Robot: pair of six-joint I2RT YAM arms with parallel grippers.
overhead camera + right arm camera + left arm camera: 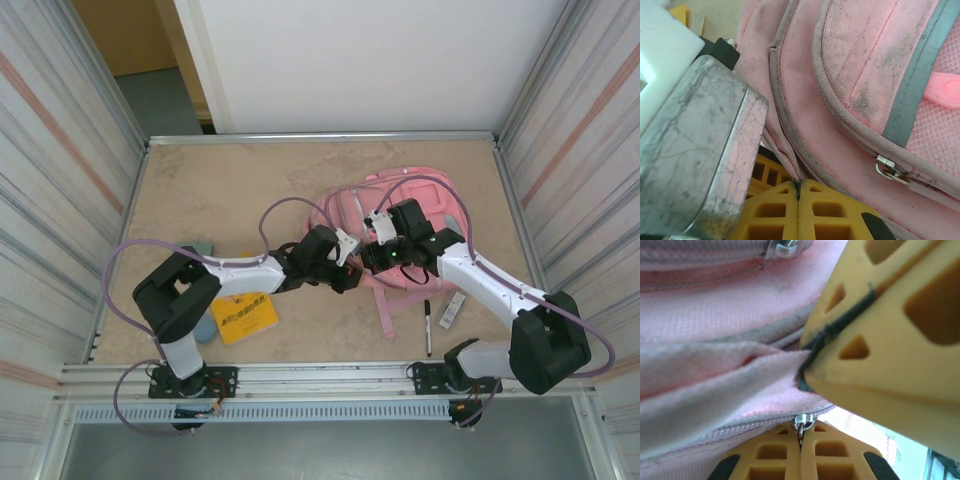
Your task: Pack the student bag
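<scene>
The pink student bag [405, 200] lies flat at the middle right of the table. Both grippers meet at its near left edge. My left gripper [345, 262] is shut, and in its wrist view the yellow jaws [801, 436] pinch a small metal zipper pull [803, 421] on a pink zip seam. My right gripper [372, 256] is also shut, its jaws [798, 185] closed on a fold of the bag's pink fabric [790, 160] beside a grey piped seam. That right finger [890, 340] fills the upper right of the left wrist view, holding fabric [730, 365].
A yellow notebook [245, 315] lies near the left arm, with a teal object [200, 247] and a blue object [205, 326] close by. A black pen [428, 326] and a small white item [452, 309] lie near the right arm. Metal walls ring the table.
</scene>
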